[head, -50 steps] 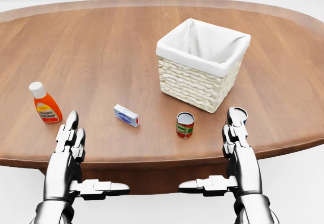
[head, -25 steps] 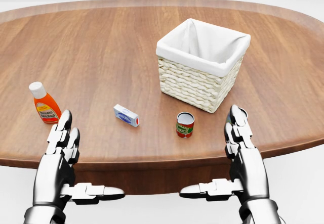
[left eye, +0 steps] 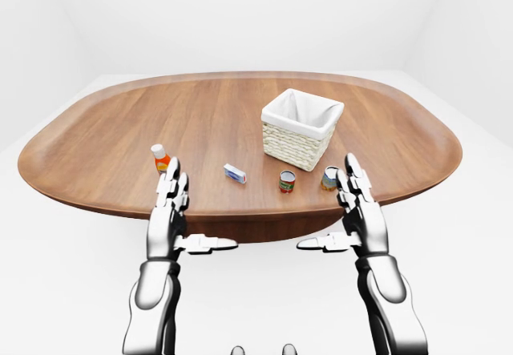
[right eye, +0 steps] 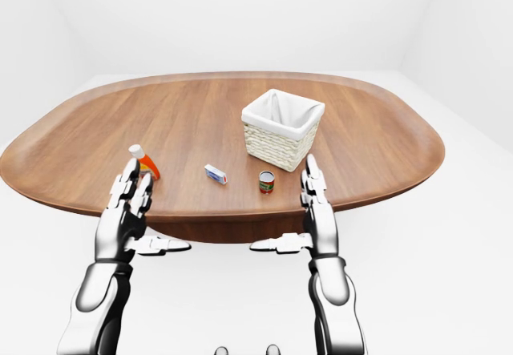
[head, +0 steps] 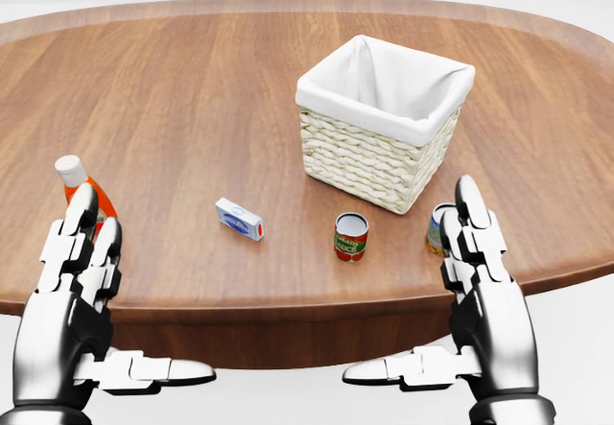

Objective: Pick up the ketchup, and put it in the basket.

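Observation:
The ketchup (head: 69, 183) is a small orange bottle with a white cap, standing upright at the left of the wooden table (head: 192, 99). My left hand (head: 115, 295) is open below it, off the table's near edge; its raised fingers (head: 81, 210) overlap the bottle's lower part in the head view. Whether they touch it I cannot tell. The wicker basket (head: 365, 161) with a white liner stands right of centre. My right hand (head: 432, 295) is open at the lower right, holding nothing.
A small blue-and-white box (head: 239, 219) lies between the ketchup and a red-labelled can (head: 351, 236). A second can (head: 437, 229) stands partly behind my right fingers. The table's near edge (head: 288, 305) runs just above both thumbs.
Both hands have spread apart and their fingertips reach higher in the head view. The left hand slid left until it overlapped the ketchup. The right slid right, uncovering part of the second can.

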